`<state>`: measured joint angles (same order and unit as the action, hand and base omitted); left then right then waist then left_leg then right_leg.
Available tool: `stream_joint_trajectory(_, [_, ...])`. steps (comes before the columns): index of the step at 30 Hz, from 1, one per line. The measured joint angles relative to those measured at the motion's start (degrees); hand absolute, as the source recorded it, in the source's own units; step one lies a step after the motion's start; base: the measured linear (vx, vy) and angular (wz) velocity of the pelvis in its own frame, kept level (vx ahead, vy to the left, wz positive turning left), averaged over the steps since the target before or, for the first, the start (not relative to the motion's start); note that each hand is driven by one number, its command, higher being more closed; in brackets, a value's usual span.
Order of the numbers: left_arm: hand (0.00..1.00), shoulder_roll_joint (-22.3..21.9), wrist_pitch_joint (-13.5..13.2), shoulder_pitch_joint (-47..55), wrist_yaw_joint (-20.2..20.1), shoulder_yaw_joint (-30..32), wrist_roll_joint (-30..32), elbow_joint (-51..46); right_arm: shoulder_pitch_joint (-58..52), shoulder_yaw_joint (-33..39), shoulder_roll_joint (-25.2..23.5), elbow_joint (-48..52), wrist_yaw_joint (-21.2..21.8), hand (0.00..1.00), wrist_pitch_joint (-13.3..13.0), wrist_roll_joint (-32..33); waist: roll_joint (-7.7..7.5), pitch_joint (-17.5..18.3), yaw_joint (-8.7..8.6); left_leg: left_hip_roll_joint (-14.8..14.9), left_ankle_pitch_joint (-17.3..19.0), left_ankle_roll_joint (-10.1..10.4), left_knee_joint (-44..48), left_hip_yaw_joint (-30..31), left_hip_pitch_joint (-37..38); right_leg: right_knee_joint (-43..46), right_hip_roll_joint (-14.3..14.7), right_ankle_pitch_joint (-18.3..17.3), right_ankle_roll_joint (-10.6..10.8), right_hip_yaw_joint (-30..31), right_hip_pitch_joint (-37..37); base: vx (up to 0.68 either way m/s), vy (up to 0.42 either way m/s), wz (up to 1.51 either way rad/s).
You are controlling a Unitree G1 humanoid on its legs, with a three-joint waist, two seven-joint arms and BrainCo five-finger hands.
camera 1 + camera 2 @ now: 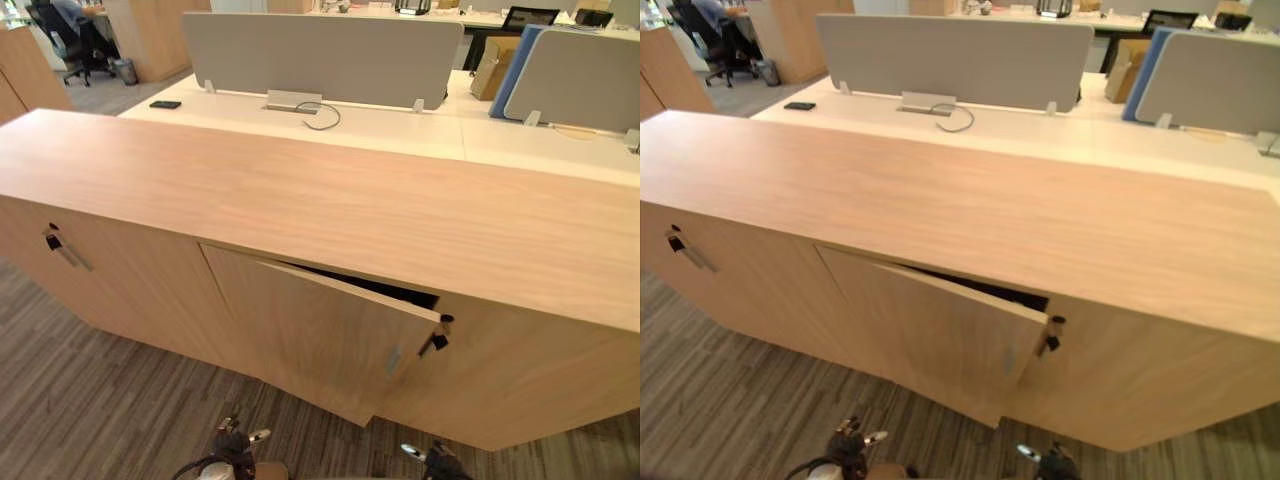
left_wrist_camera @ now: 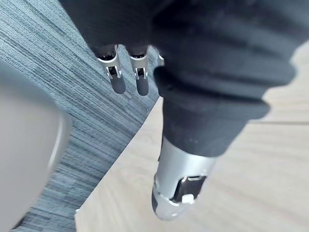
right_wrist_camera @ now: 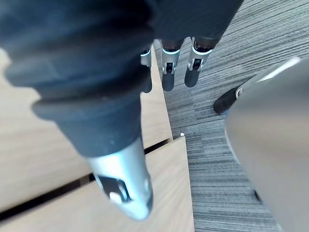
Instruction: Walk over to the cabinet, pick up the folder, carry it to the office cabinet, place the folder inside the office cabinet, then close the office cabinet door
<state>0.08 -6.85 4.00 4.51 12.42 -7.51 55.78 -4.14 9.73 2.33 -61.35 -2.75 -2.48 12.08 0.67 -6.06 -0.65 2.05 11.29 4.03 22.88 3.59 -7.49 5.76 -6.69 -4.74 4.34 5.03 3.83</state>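
Note:
A long low wooden cabinet (image 1: pixel 330 200) stands right before me, its top bare. Its middle door (image 1: pixel 320 330) hangs ajar, swung out at the right edge with a dark gap (image 1: pixel 375 285) above it and a key (image 1: pixel 437 338) in the lock of the closed panel to its right. My left hand (image 1: pixel 232 440) hangs low by the floor, its fingers (image 2: pixel 128 72) straight and holding nothing. My right hand (image 1: pixel 430 460) hangs likewise, with relaxed fingers (image 3: pixel 169 67) and nothing in them, close to the cabinet's front (image 3: pixel 43 159).
Another cabinet door at the left carries a key and handle (image 1: pixel 55 243). Behind the cabinet stand white desks with grey dividers (image 1: pixel 320 55), a black phone (image 1: pixel 165 104) and a cardboard box (image 1: pixel 492 65). A person sits on an office chair (image 1: pixel 70 30) far left. Striped grey carpet (image 1: pixel 100 410) lies below.

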Motion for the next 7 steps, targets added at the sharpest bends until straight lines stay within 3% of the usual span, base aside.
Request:
stream_joint_trajectory(2, [0.00,0.1,-0.2,1.1,0.1,2.6,-0.1,0.1,-0.3,-0.6,0.0,-0.4,0.0,0.00,0.0,0.0,-0.73,0.7,0.64,-1.5,-0.8,-1.4,-3.6,-1.5,2.6,-0.5,-1.8,0.1,0.0,-0.4,0.7,0.14,0.144,-0.12])
stream_joint_trajectory(7, [0.00,1.0,-0.1,3.0,-1.3,2.0,1.2,3.4,-1.4,-0.3,-0.1,-1.9,0.3,0.00,-0.5,-0.1,-1.40,4.2,0.91,-1.8,-3.1,-1.9,-11.2,-3.1,7.1,-2.9,-2.2,0.4,0.6,-1.7,1.5,0.19,0.022,-0.20])
